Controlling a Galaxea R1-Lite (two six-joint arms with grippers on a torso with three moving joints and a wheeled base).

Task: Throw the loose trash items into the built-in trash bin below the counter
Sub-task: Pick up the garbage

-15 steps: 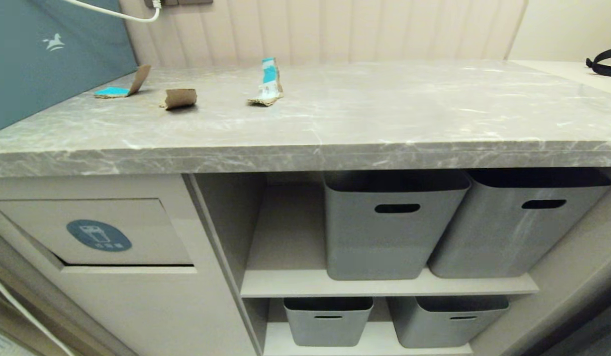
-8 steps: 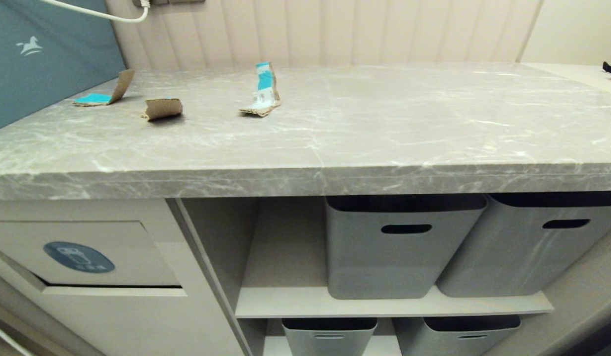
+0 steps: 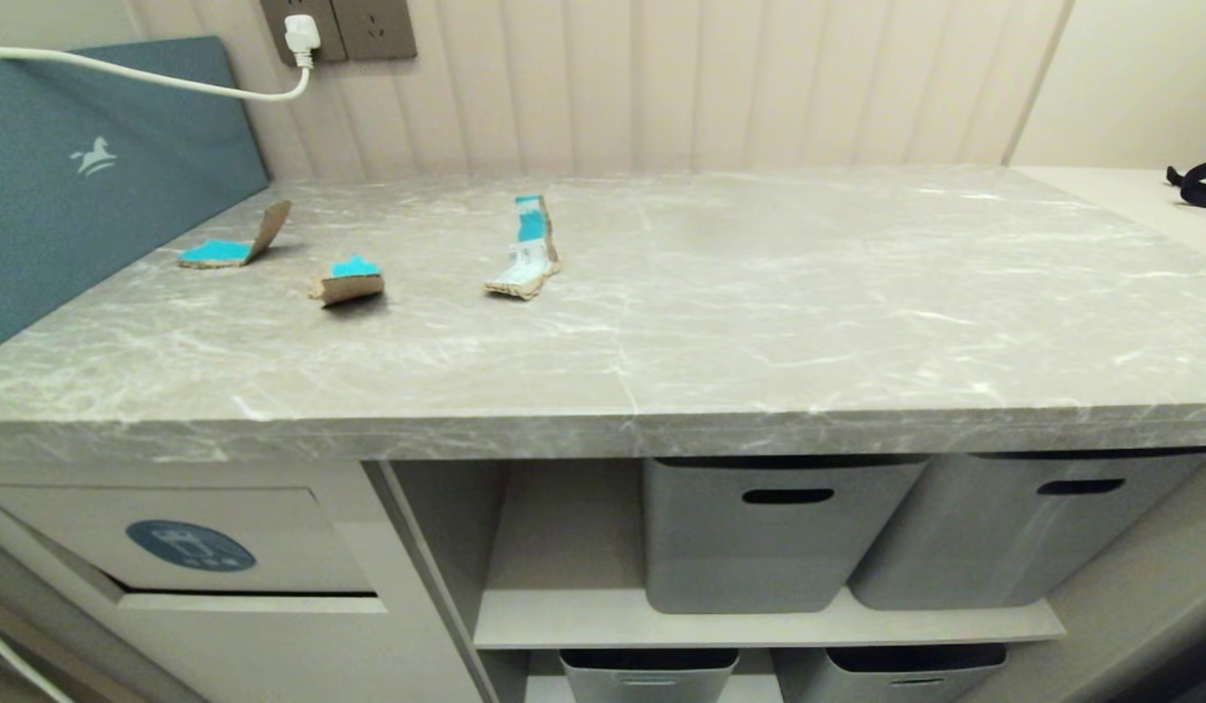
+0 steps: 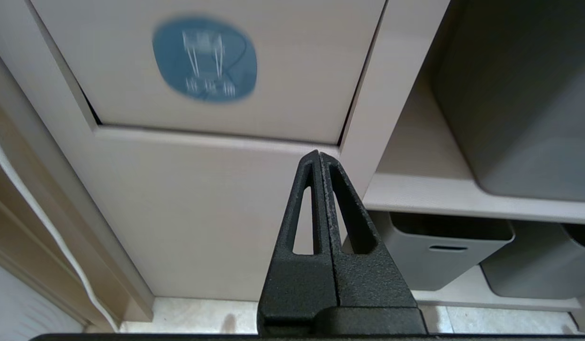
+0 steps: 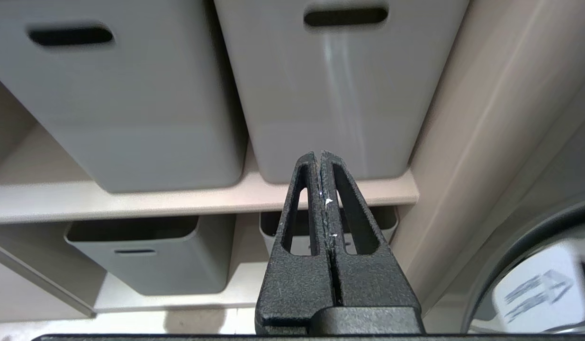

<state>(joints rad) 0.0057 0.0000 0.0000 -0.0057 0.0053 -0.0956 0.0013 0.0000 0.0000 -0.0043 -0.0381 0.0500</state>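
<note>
You see four grey baskets with slot handles on two open shelves, two on each. A teal panel leans at the far left, and a white cable runs to a wall socket.

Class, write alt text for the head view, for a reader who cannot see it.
Three torn cardboard scraps lie on the left part of a grey marble-look counter. Below its left end is a beige trash bin flap with a blue oval sticker; grey plastic baskets fill the shelves to the right.
</note>
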